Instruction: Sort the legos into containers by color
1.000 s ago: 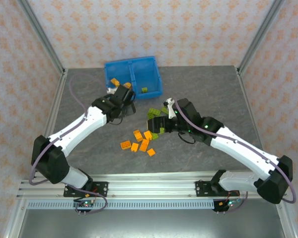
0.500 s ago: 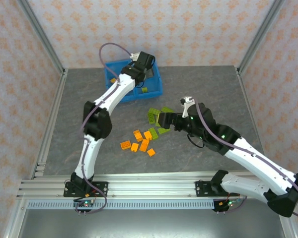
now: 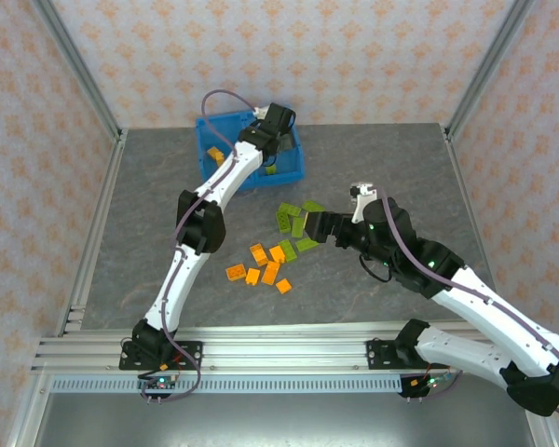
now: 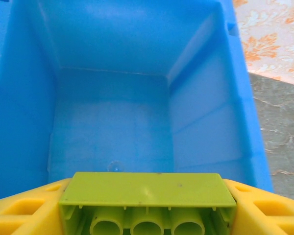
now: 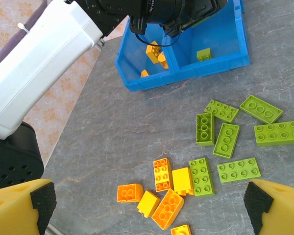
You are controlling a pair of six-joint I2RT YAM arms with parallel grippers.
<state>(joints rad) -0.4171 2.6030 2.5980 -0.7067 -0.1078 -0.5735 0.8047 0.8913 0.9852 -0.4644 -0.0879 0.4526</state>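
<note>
The green brick (image 4: 147,193) sat crosswise between the yellow fingers (image 4: 19,213) of the left gripper (image 4: 147,215). Its ends met both pads as far as the wrist view showed, so the jaws were clamped on it, partway apart. Ahead of and below those jaws lay the bare floor of one compartment (image 4: 112,137) of the blue bin (image 4: 257,147). The overhead view placed the gripper above the bin's right half, where another green piece (image 5: 203,54) lay, with orange pieces (image 5: 154,51) beyond the divider.

The held brick hung above the compartment floor rather than resting on it. Let go from there, it could bounce on the hard plastic and hop the low divider into the orange side. It could also clear the outer wall, to the right of the jaws, and land on the table (image 4: 279,127). It might equally cling to one pad and swing off line as the jaws part.

The right gripper (image 5: 148,205) stood with its jaws wide apart and nothing between them, above the loose legos (image 5: 225,139). Under its gap an orange cluster (image 5: 161,176) touched a green neighbour (image 5: 201,176). A descent there risked pinching two colours at once or shoving nearby bricks away.
</note>
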